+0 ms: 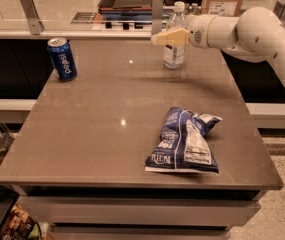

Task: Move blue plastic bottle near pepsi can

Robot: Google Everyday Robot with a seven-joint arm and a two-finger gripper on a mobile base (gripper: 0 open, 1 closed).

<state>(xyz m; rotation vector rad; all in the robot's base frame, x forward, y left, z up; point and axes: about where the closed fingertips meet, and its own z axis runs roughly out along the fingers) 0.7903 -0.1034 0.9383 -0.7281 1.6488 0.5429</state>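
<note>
Status: the task is not done, and by my reading the carry has not begun.

Findings:
- The pepsi can (62, 59) stands upright at the far left corner of the table (107, 109). Take it as your reference.
- The blue plastic bottle (174, 56) stands upright well to the right of the can, along the same far edge, with its base apparently on the table top. Open table surface lies between the two.
- The gripper (158, 38) is to the right of the can, at the bottle's shoulder height. It crosses in front of the bottle, with its tip pointing back toward the can. The arm (252, 29) reaches in from further right.
- A snack bag (184, 141) lies flat to the right of the can and much nearer the front edge, off the straight line from bottle to can.

Remaining, in my judgement: get a firm hold, bring the bottle leftward along the far edge, set it upright just beside the can, then release.

Not established:
- You cannot tell from this view whether the gripper is touching the bottle or merely passing in front of it. Its yellow body hides the band where contact would show.
- That same body hides the bottle's midsection.
- The right edge cuts off the arm, and the robot's base is out of view.
</note>
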